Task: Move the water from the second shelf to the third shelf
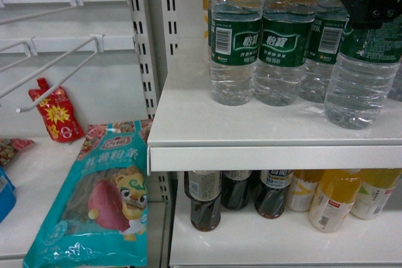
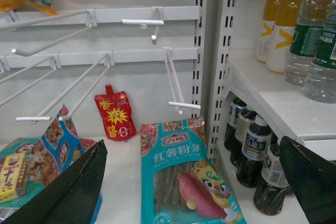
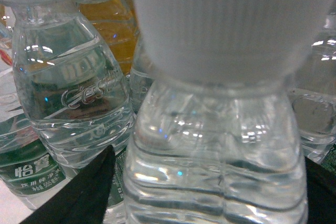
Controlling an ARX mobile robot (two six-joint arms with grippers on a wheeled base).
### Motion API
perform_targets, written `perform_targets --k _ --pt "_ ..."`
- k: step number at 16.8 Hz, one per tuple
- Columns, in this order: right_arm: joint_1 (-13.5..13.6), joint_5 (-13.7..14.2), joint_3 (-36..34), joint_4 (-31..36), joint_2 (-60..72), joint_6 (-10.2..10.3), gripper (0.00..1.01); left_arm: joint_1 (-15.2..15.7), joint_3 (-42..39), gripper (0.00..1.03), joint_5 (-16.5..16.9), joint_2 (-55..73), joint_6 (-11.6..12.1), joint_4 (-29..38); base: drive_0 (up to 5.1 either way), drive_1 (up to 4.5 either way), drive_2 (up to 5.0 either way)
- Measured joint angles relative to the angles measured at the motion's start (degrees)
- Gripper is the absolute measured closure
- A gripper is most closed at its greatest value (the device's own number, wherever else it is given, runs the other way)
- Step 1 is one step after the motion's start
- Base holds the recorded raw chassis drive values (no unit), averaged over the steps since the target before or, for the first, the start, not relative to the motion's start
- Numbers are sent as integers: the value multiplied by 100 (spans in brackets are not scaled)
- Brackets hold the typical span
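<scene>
right wrist view, water bottle (image 3: 220,145) between right gripper (image 3: 210,192) fingers

We read 怡寶 in white on the dark green label of the water bottle (image 1: 282,43) standing second from left on the upper shelf; its left neighbour (image 1: 235,41) shows the same characters beside a barcode. Smaller lines beneath are illegible.

In the right wrist view, raised script "C'estbon" appears embossed on the shoulder of a clear bottle (image 3: 79,85); the green label lower left (image 3: 29,174) reads 怡寶, with "555" partly legible below.

The teal snack bag (image 2: 181,179) carries 红薯粉条 in white, under a red brand badge too small to read. The red pouch (image 2: 115,115) bears yellow characters we cannot resolve.
</scene>
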Motion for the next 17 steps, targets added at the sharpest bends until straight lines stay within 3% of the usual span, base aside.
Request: perform_targets --k 2,6,17 --pt "0 -7 -2 -13 2 2 1 0 0 5 2 0 2 0 0 0 0" --pt "-7 -66 -44 -146 -50 15 3 0 0 5 2 0 2 0 0 0 0" --pt "2 -31 -776 -1296 -1725 44 3 0 0 5 0 0 0 0 0 0 0"
